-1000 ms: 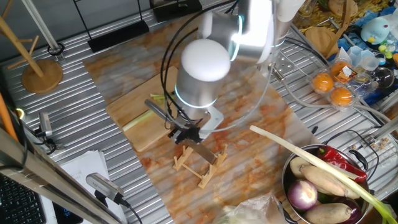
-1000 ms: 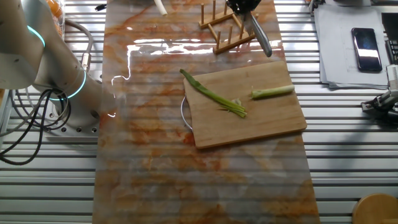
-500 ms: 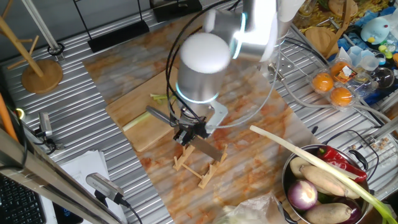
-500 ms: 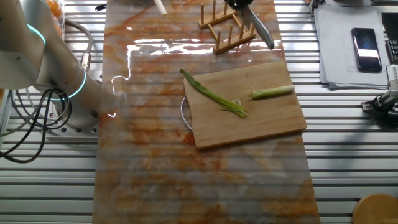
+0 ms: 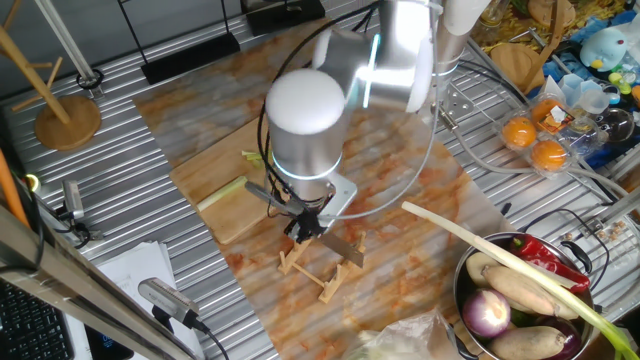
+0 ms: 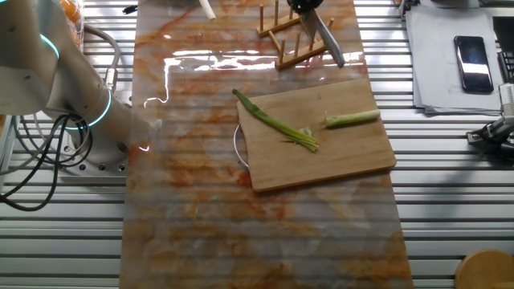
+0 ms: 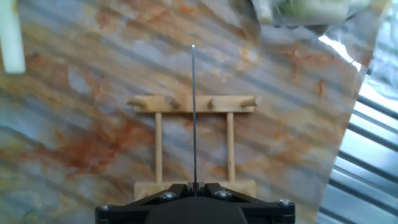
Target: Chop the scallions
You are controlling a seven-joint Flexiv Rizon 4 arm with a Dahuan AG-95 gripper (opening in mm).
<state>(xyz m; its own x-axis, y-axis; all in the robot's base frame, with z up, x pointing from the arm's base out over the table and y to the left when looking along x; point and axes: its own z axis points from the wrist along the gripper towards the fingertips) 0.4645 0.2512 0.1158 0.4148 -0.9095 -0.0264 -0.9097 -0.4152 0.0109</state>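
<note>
End effector (image 5: 305, 222) clamped on knife (image 6: 329, 40), poised over wooden rack (image 6: 291, 36).

End effector fingers are closed on the knife handle; in the hand view the blade appears edge-on as a thin vertical line centred between two pegs of the rack. The scallions lie in two pieces on the cutting board (image 6: 353, 156) at frame centre of the other fixed view: a long green piece (image 6: 277, 124) running diagonally off the board's upper left corner, and a short pale piece (image 6: 351, 119) to its right, well apart from the blade. Judged risk: a tilted or offset blade could strike a peg and shove the light rack across the counter (image 6: 201, 217) (or jam in the slot). Cutting appears complete.
</note>
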